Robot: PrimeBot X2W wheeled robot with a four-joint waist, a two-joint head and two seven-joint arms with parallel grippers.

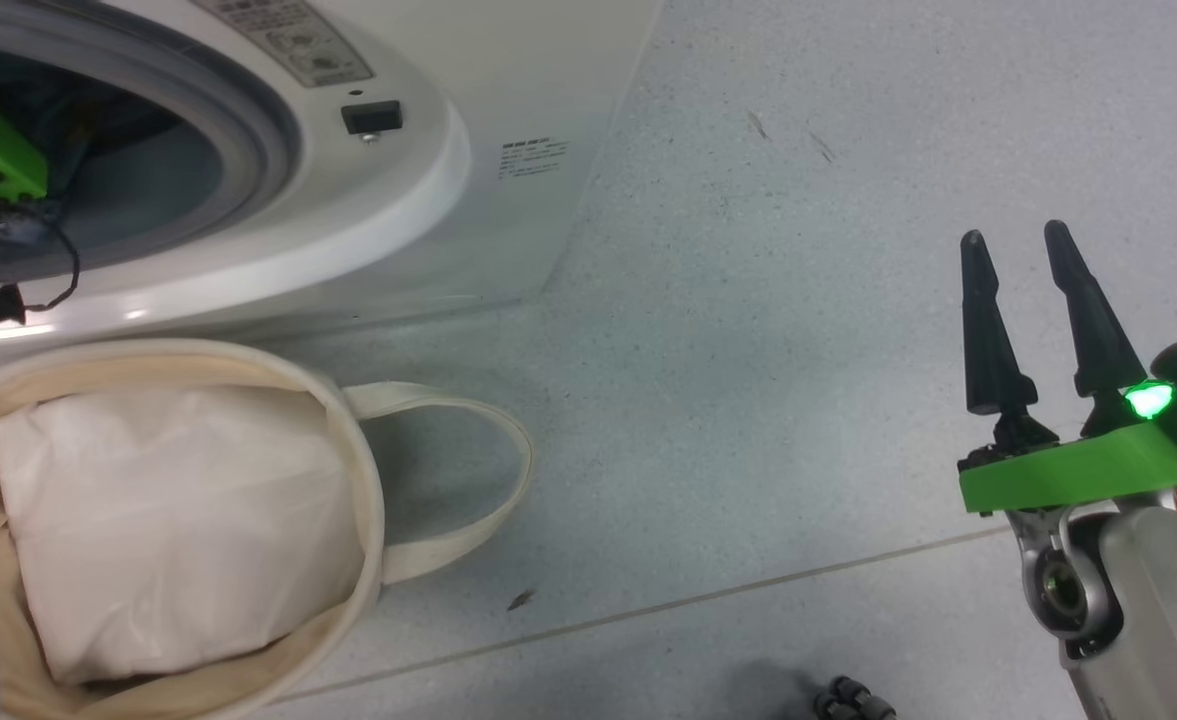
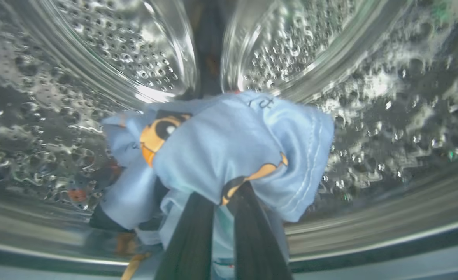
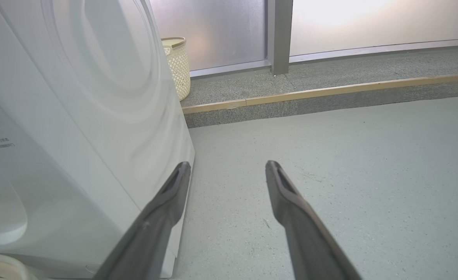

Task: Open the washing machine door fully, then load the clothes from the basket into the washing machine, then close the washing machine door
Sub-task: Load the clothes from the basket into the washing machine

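both left gripper point(image 2: 225, 194) fingers point(image 2: 192, 233), wrist view, pinch clothes point(image 2: 232, 144) inside drum point(image 2: 96, 58)

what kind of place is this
Likely a laundry area or utility room: a white front-loading washing machine stands on a speckled grey floor, a cream canvas basket sits in front of it, and a perforated hamper stands by frosted glass panels.

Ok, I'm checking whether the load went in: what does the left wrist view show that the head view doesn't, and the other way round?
Left wrist view: the left gripper shut on the clothes, inside the perforated steel drum. Head view: the basket holding a plain white cloth, and the right gripper open above the floor. Both: the washing machine, seen from inside in one and at its open front in the other.
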